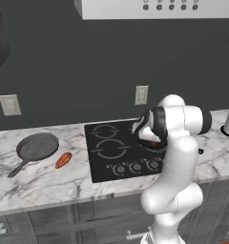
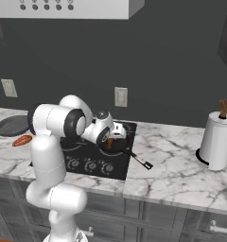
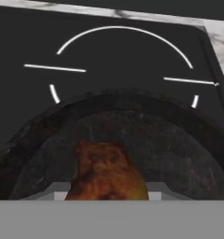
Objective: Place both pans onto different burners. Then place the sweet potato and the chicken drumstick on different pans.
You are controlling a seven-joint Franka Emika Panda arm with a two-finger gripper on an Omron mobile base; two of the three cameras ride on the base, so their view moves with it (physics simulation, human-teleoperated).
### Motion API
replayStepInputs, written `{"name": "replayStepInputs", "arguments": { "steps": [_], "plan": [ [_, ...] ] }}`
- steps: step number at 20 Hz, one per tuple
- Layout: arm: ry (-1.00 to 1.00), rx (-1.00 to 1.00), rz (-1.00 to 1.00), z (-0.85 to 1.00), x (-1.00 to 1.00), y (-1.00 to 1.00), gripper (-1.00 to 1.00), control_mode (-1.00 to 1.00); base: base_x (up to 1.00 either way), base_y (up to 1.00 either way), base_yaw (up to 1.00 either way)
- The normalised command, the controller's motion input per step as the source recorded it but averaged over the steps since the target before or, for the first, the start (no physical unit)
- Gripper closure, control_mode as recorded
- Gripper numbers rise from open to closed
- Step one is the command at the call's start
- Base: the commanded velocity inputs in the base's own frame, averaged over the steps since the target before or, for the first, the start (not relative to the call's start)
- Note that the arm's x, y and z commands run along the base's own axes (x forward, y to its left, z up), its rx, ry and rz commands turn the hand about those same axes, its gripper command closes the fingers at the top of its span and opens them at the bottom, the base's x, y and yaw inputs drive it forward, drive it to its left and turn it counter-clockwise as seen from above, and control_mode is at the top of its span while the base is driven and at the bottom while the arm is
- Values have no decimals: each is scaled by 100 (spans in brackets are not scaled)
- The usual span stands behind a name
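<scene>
The near-black pan [image 3: 179, 154] sits on the cooktop's right front burner, its thin handle [image 2: 141, 162] pointing out over the counter. My gripper [image 3: 108, 189] hangs just above that pan [image 2: 120, 145], shut on the golden-brown chicken drumstick [image 3: 107, 170], which hovers over the pan's floor. Most of the hand [image 1: 152, 140] is hidden behind my arm in the left base view. The dull grey pan [image 1: 37, 147] lies on the marble counter left of the cooktop, and the orange-red sweet potato [image 1: 63, 159] rests beside it. Both left burners [image 1: 110, 148] are bare.
A paper towel roll [image 2: 217, 139] stands on the counter at the far right. Knobs [image 1: 135, 167] line the cooktop's front edge. A wall outlet [image 1: 141, 94] is behind the cooktop and a range hood [image 1: 159, 7] hangs above. A bare burner ring [image 3: 125, 60] lies beyond the black pan.
</scene>
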Motion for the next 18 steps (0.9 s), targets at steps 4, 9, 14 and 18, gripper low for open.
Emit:
{"name": "replayStepInputs", "arguments": {
  "steps": [4, 9, 14, 18],
  "plan": [
    [0, 0, 0, -20, 9, -9, -100, -100, 0, 0, 0],
    [0, 0, 0, -13, 2, 0, -100, -100, 0, 0, 0],
    [-2, 0, 0, 6, 0, 0, -100, -100, 0, 0, 0],
    [-5, 0, 0, 37, -1, 0, -100, -100, 0, 0, 0]
  ]
}}
